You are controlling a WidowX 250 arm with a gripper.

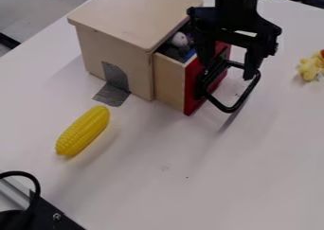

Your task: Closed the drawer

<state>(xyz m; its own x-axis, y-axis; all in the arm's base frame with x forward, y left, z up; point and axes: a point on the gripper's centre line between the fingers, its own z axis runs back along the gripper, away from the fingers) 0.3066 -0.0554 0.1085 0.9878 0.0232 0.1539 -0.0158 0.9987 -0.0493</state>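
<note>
My gripper point(228, 72) hangs over the drawer's front at the upper right, open, its two fingers spread apart. One finger is by the top of the red front and the other is out over the black loop handle point(230, 110); whether either touches is unclear. The drawer point(169, 82) stands partly out of the light wooden box point(114, 58), its red front facing right. Inside the drawer a pale round toy point(180, 39) lies among dark and blue items, partly hidden by the gripper.
A yellow corn cob point(83, 131) lies left of centre, below the box. Grey tape point(114, 92) joins the box to the white table point(190, 177). A yellow toy point(309, 68) is at the right edge, black hardware at bottom left.
</note>
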